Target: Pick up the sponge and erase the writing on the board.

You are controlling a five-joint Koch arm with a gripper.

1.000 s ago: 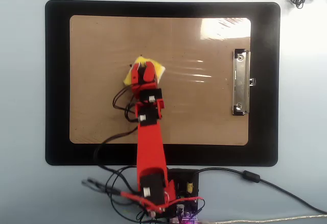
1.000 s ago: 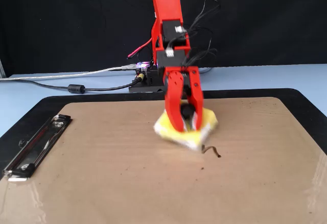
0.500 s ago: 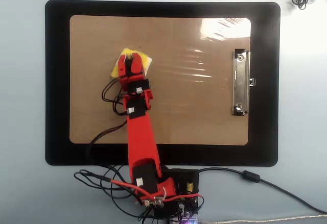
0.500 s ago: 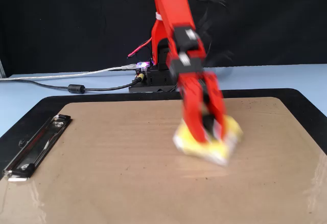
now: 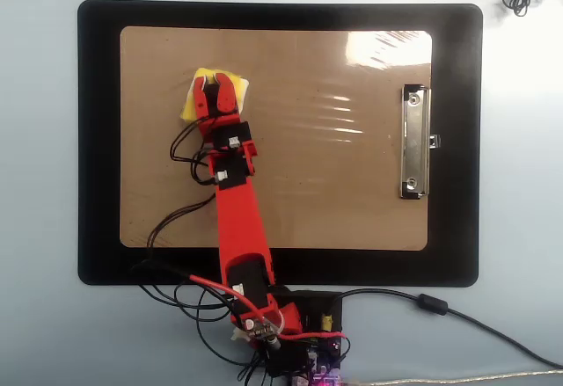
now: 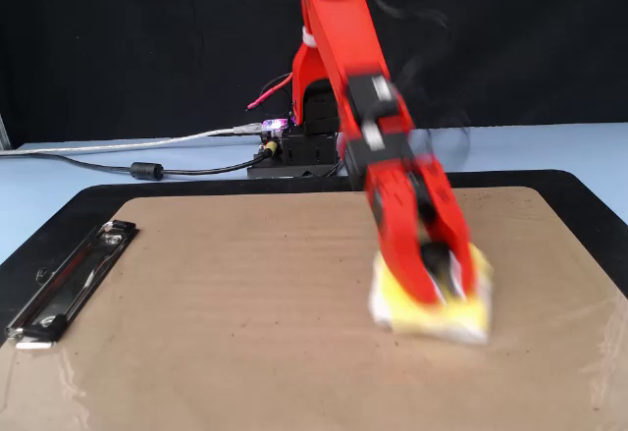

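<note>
One sweep has carried the sponge [image 5: 201, 87] across the board [image 5: 334, 193]: a second ago, in the overhead view, it sat nearer the middle of the tan surface, and now it lies toward the upper left, well apart from the silver clip [image 5: 415, 142]; in the fixed view the same travel runs the other way, from centre toward the right, where the sponge [image 6: 432, 308] is smeared by motion blur. Where a short dark squiggle of the writing showed beside the sponge a second ago, the fixed view now shows bare brown board; only a speck or two may remain, though glare and blur make that hard to judge. My reading is that the erasing is nearly or wholly done, with perhaps one more pass needed to be sure.

Reading on to the tool: the red gripper [image 5: 216, 87] points down at the board with its jaws set narrow, clamped on the sponge itself; the sponge's underside looks pressed flat on the board, and the black mat [image 5: 97, 140] beneath is untouched.
</note>
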